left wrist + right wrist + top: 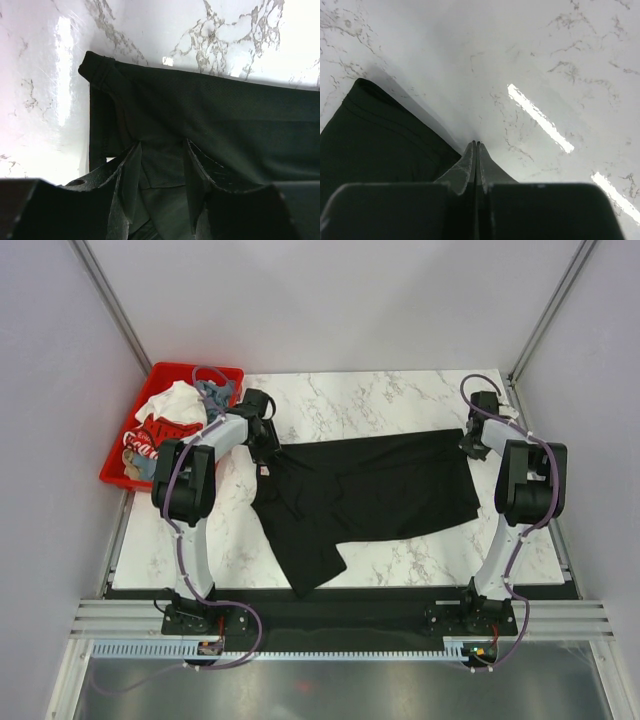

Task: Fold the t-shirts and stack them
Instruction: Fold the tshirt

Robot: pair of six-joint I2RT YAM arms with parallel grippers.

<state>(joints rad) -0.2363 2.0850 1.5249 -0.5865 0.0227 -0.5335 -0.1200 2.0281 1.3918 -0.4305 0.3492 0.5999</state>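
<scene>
A plain black t-shirt [370,490] lies spread across the marble table, one part trailing toward the front edge. My left gripper [268,448] is at its left end. In the left wrist view the gripper [162,145] is open, its fingers apart with black cloth [225,120] lying between and under them. My right gripper [472,443] is at the shirt's right end. In the right wrist view the gripper [477,142] is shut and empty over bare marble, just beside the shirt's hem [375,145]. More t-shirts, white [175,400], red [160,430] and grey-blue [210,390], are piled in the bin.
A red plastic bin [112,465] stands at the table's back left, close to the left arm. Grey walls and slanted metal frame posts close in the table at the back and sides. A dark rail runs along the front edge.
</scene>
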